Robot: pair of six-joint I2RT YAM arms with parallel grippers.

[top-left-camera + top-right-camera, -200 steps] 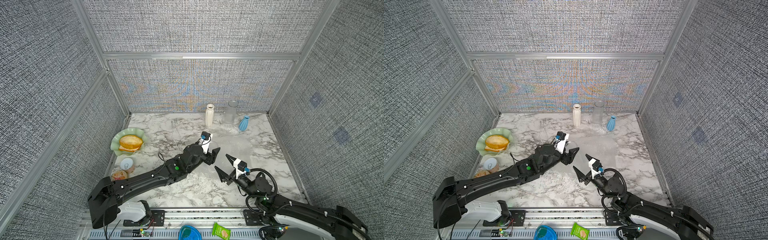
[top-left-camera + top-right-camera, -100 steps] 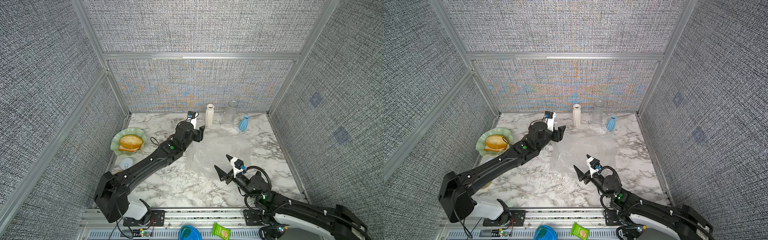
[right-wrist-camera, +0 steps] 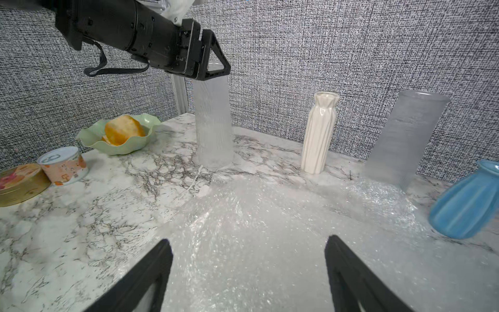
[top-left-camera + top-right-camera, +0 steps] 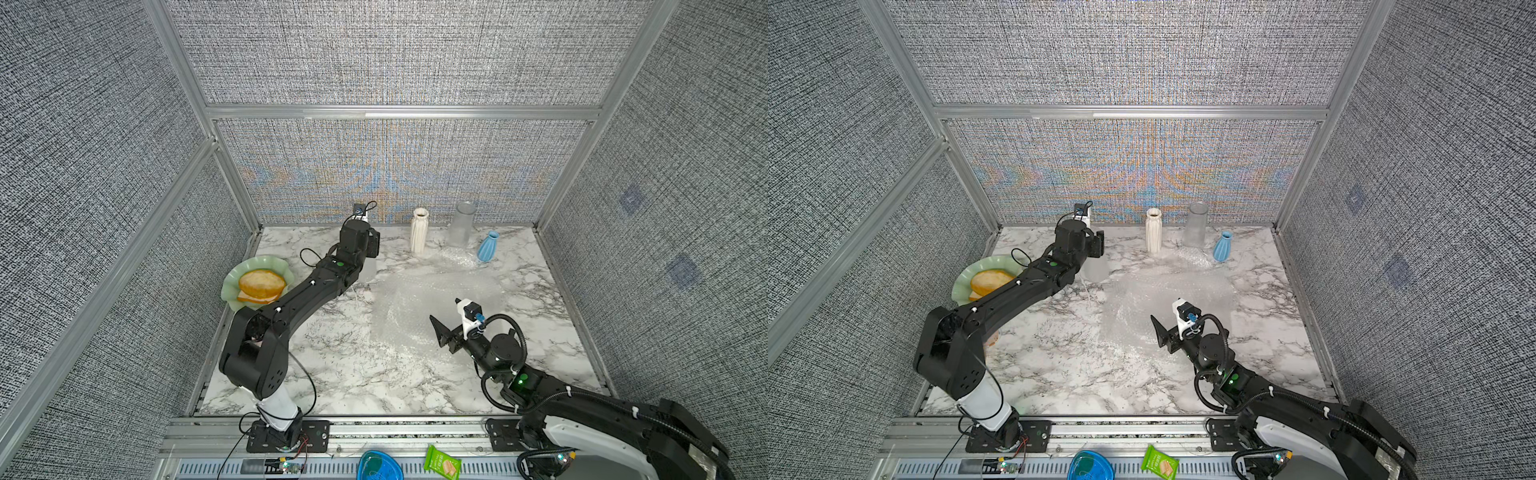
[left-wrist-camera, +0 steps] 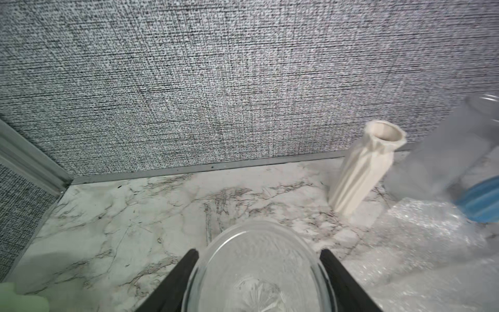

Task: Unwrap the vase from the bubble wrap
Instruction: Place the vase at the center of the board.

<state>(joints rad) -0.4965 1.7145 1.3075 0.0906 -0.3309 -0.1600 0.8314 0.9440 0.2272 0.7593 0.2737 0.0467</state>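
A clear glass vase (image 4: 368, 270) (image 4: 1096, 270) (image 3: 213, 121) stands unwrapped near the back left of the marble table. My left gripper (image 4: 372, 246) (image 4: 1098, 247) (image 3: 216, 70) is shut on its rim, one finger on each side, and the left wrist view looks down into the vase (image 5: 259, 270) between them. The bubble wrap (image 4: 424, 307) (image 4: 1142, 303) (image 3: 256, 229) lies spread flat in the middle of the table. My right gripper (image 4: 446, 328) (image 4: 1163, 332) (image 3: 247, 243) hovers open over its near edge, holding nothing.
A white ribbed vase (image 4: 419, 230), a frosted glass cylinder (image 4: 461, 224) and a blue vase (image 4: 487, 246) line the back wall, with a crumpled piece of wrap (image 4: 457, 259) among them. A green bowl (image 4: 232, 282) of bread and two tins (image 3: 63, 164) sit at the left.
My left arm has swung from the table's middle to the back left, carrying the vase off the bubble wrap. The right gripper has moved slightly forward and stays open.
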